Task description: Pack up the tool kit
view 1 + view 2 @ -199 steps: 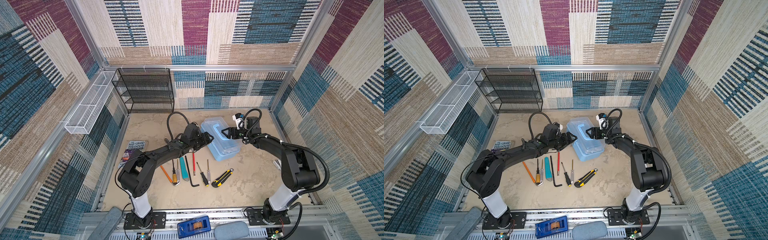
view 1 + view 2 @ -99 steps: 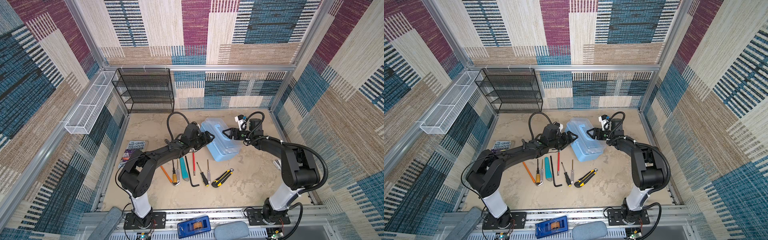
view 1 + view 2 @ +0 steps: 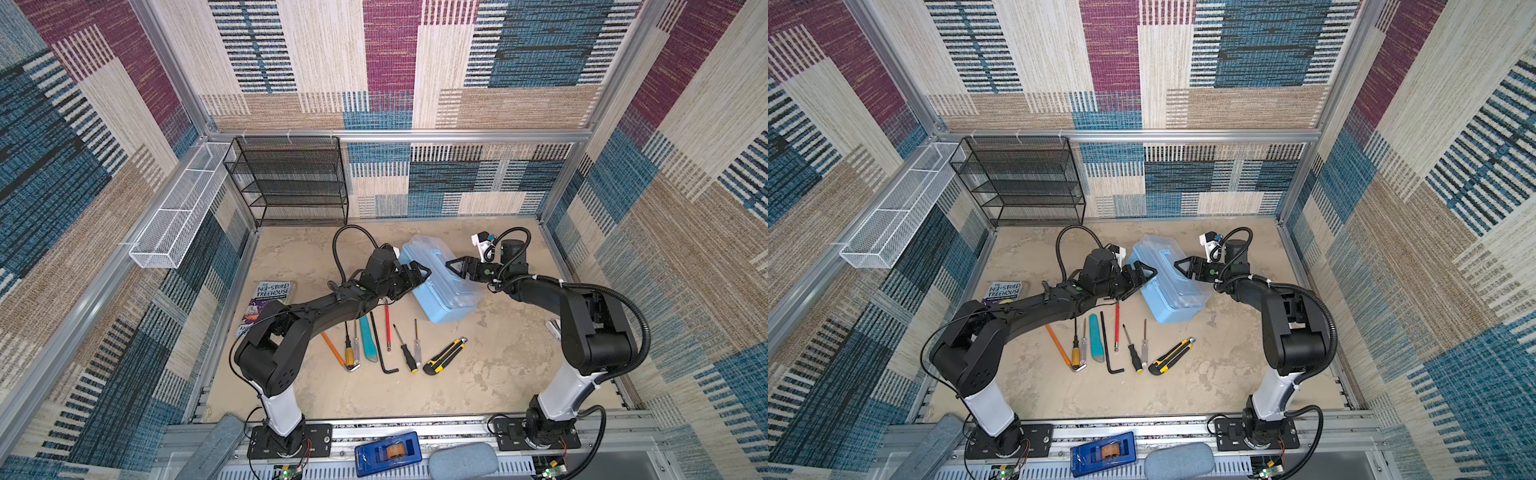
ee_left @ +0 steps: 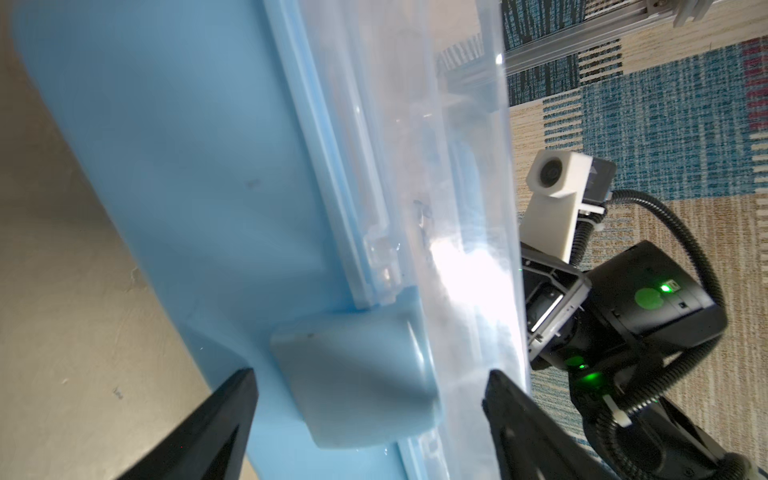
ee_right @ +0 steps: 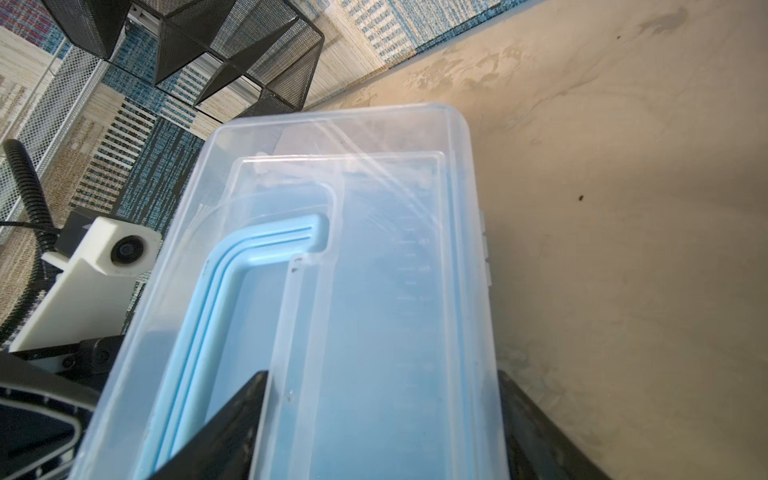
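On the counter the pale blue case lies lid down, its long axis running diagonally between our arms. Our left tool gapes wide astride the front latch, gripping nothing. Our right tool holds the case by its lid, spread wide.

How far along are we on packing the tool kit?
Done: nothing packed yet. The case has its lid down, and every tool, from the pencil to the yellow utility knife, lies on the table.
In hand: the open left gripper straddles the latch; the right gripper holds the case by its lid.
Left: open the case, load the tools, close it.
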You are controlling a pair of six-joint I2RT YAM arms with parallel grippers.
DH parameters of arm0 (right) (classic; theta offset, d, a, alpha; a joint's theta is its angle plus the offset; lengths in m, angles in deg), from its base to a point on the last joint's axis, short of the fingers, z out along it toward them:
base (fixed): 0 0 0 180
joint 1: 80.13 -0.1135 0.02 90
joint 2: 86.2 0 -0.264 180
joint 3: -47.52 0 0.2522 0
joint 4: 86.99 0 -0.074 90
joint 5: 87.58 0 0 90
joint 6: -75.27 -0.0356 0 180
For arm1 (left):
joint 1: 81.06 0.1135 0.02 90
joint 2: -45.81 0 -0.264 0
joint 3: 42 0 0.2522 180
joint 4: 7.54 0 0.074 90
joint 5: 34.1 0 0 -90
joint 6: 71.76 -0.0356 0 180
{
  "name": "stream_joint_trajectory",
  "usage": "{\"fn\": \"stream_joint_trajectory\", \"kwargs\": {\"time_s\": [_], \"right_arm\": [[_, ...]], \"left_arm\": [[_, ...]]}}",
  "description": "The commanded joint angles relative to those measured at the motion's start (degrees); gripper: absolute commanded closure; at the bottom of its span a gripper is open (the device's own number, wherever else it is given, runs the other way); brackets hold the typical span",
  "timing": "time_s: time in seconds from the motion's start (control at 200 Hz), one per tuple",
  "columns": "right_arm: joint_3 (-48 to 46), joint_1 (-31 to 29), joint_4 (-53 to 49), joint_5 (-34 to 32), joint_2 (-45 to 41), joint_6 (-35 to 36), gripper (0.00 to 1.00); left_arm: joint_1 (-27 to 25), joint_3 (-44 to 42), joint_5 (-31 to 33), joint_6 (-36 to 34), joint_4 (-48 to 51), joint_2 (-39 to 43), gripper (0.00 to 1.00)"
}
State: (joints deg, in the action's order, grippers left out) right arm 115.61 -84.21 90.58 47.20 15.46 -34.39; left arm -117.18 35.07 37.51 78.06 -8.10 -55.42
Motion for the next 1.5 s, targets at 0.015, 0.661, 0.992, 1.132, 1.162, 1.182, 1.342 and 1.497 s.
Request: {"fn": "stream_joint_trajectory", "kwargs": {"time_s": [0.015, 0.661, 0.992, 1.132, 1.162, 1.182, 1.342, 1.497], "right_arm": [[-1.00, -0.30, -9.10, -2.35, 1.86, 1.86, 0.28], [-0.80, 0.12, -8.34, -0.04, 3.50, 1.56, 0.28], [-0.89, 0.12, -7.38, 0.80, 3.87, 0.24, 0.28], [-0.89, 0.12, -7.11, 0.80, 3.94, -0.37, 0.28], [-0.82, 0.13, -7.11, 0.95, 4.10, -0.55, 0.28], [-0.72, 0.12, -7.09, 1.08, 4.23, -0.64, 0.28], [-0.64, 0.12, -6.54, 1.96, 4.91, -1.60, 0.28], [-0.46, 0.12, -6.92, 2.55, 5.38, -1.87, 0.29]], "left_arm": [[-0.07, -1.03, -0.72, 1.42, -3.85, 0.43, 0.08], [-0.18, -1.62, -2.57, 4.59, -9.07, -0.83, 0.00], [-0.67, -2.66, -3.31, 7.33, -13.19, -2.50, 0.00], [-1.05, -3.09, -3.32, 7.98, -14.28, -2.78, 0.00], [-1.06, -3.31, -3.32, 8.35, -14.76, -2.83, 0.00], [-1.14, -3.51, -3.32, 8.58, -15.17, -2.88, 0.00], [-1.41, -4.77, -3.41, 9.70, -17.47, -2.92, 0.00], [-1.50, -6.50, -3.49, 12.74, -23.63, -2.77, 0.00]]}}
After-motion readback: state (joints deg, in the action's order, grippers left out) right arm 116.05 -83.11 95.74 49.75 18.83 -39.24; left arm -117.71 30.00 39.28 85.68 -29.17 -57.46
